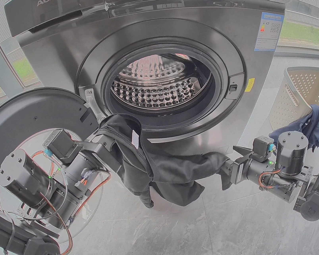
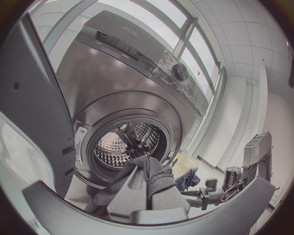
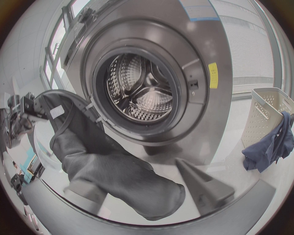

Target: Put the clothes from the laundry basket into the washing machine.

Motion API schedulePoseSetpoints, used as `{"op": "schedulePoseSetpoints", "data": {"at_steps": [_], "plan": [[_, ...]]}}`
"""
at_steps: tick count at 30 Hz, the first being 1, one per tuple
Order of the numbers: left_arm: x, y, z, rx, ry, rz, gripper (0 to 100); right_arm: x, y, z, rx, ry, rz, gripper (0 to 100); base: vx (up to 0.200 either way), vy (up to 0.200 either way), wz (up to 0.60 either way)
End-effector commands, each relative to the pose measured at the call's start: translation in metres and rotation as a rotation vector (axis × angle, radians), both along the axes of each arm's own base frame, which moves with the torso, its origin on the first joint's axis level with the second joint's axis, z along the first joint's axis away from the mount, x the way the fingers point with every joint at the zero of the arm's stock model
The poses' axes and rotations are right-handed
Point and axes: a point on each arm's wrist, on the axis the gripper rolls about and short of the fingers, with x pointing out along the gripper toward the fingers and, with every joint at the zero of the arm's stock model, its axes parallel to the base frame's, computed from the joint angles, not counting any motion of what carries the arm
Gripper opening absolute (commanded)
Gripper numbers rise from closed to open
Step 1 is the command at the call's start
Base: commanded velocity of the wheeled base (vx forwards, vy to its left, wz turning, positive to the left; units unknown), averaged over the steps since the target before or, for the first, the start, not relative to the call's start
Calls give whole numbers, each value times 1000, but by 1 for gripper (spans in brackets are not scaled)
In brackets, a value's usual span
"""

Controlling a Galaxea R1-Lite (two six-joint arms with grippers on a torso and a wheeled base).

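**Load status: first garment at the opening, drum empty**

The washing machine [image 1: 209,37] faces the robot. Its door [image 1: 25,116] is swung fully open on the robot's left, and the drum [image 1: 157,90] holds no clothing. The laundry basket [image 1: 314,88] stands on the floor to the right, near the machine's front corner.

The dark garment [image 1: 166,169] hangs in the air between the two arms, just in front of the door opening and below it. No part of it is inside the drum. Its upper end is bunched near the lower-left rim of the opening, and the rest sags toward the floor. A blue garment [image 1: 312,124] is draped over the basket's near rim.

The left gripper [image 2: 148,183] has its fingers clamped on the dark garment's upper end. The right gripper [image 1: 226,171] has its fingers apart; the lower end lies across one of them and does not look pinched.

Treat the task as barely begun — nothing is loaded yet. You have the dark garment to feed through the opening, then the blue one. You cannot tell whether more clothes lie inside the basket.
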Motion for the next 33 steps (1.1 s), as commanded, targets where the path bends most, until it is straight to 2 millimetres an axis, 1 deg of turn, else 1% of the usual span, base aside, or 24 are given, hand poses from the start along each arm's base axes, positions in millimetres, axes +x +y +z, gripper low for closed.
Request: {"op": "schedulePoseSetpoints", "data": {"at_steps": [1,6,9,13,14,15,16,24,28,29,33], "plan": [[-1,0,3,-7,-7,-3,0,-10,1,-28,-79,94,38,100,0,0,0],[-1,0,4,-11,-13,-2,0,-15,8,-34,-94,112,87,100,0,0,0],[-1,0,4,-10,-11,-5,0,-17,13,-42,-113,133,106,100,0,0,0],[0,0,5,-13,-16,-2,0,-31,18,-64,-170,210,149,100,0,0,0],[0,0,5,-13,-16,-2,0,-31,18,-64,-170,210,149,100,0,0,0],[0,0,6,-15,-19,-2,0,-36,22,-70,-186,231,172,100,0,0,0],[0,0,6,-15,-19,0,0,-38,24,-72,-191,238,181,100,0,0,0],[-1,-1,6,-14,-20,-4,0,-45,38,-82,-200,260,258,100,0,0,0],[-1,-1,6,-14,-20,-4,0,-48,39,-90,-217,274,272,100,0,0,0],[-1,-1,6,-13,-21,-4,0,-50,39,-95,-228,289,275,100,0,0,0],[-1,-1,6,-12,-21,-4,0,-48,41,-95,-218,279,274,100,0,0,0]]}}
